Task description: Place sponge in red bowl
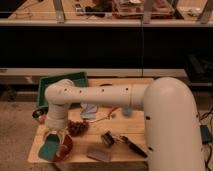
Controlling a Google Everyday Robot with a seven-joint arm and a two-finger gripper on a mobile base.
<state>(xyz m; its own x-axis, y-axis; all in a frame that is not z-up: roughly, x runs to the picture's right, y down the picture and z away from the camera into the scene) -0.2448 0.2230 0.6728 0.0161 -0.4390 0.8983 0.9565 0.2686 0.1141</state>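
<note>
While the sponge hangs at the left lip of the red bowl, it reads as a teal pad tilted on edge, partly over the bowl and partly outside it toward the table's left front corner. Despite that tilt it is no longer carried, since the gripper has opened. The gripper sits directly above the bowl, at the end of the white arm that drops down from behind it, and it no longer pinches the sponge, though the fingers themselves are too hidden to be sure how widely they open. In my judgement the placing is nearly done: the sponge is released and needs only to come a little further over the bowl's middle, otherwise it may slide off the rim onto the table.

Just behind the bowl to the right lies a dark brown clump. Further right of the bowl, near the front edge, rests a grey block, and beyond it a dark tool. Behind the bowl, at the table's back left, stands a green bin, with a small metal bowl beside it. Well to the bowl's right rear sits a light-blue cup.
</note>
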